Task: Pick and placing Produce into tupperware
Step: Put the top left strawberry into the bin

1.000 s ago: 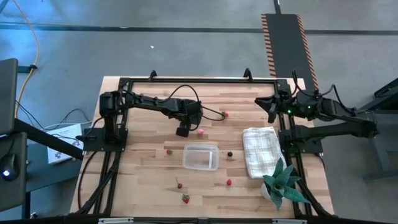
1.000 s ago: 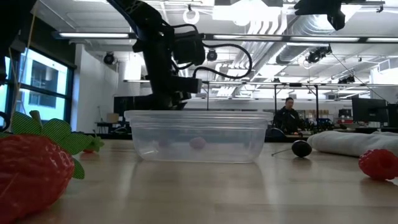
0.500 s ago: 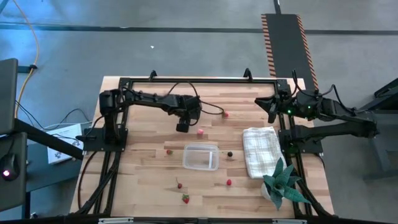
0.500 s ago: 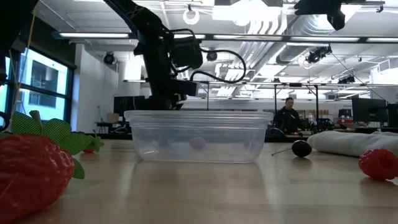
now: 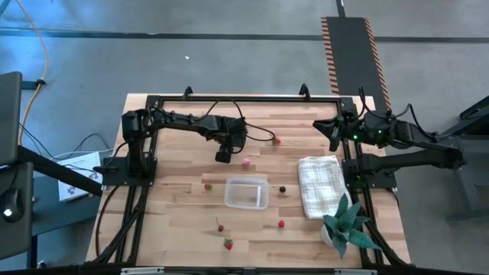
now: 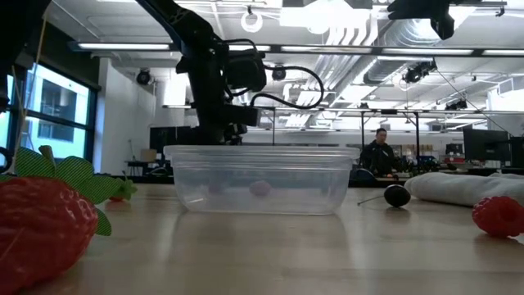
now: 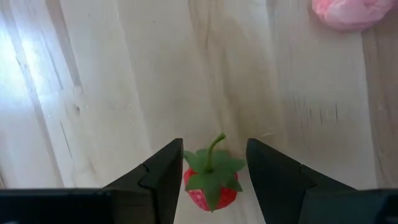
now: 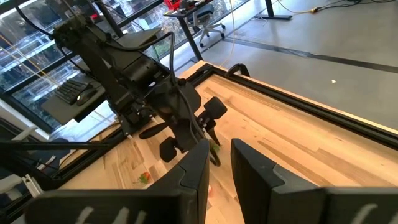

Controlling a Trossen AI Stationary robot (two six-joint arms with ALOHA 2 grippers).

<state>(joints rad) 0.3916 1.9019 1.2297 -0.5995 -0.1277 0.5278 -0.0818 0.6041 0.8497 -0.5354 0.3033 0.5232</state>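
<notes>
While hovering above the table behind the tupperware, left gripper spread, fingers flanking a red strawberry, not seen touching. The berry is on the wood. Nothing pinched yet.

Risks, judged:
- Closing on the green top and stem instead of the body: berry squirts out or rolls.
- Off-centre squeeze on a small rounded piece: flicked toward the pink piece nearby.
- Low carry over the rim: clips the clear wall, shoves the light container.

Tupperware mid-table, looks empty from above. Other produce loose: strawberry near the back, strawberries toward the front, dark berry between container and checked cloth.

Right gripper parked back right, fingers slightly apart, empty.
</notes>
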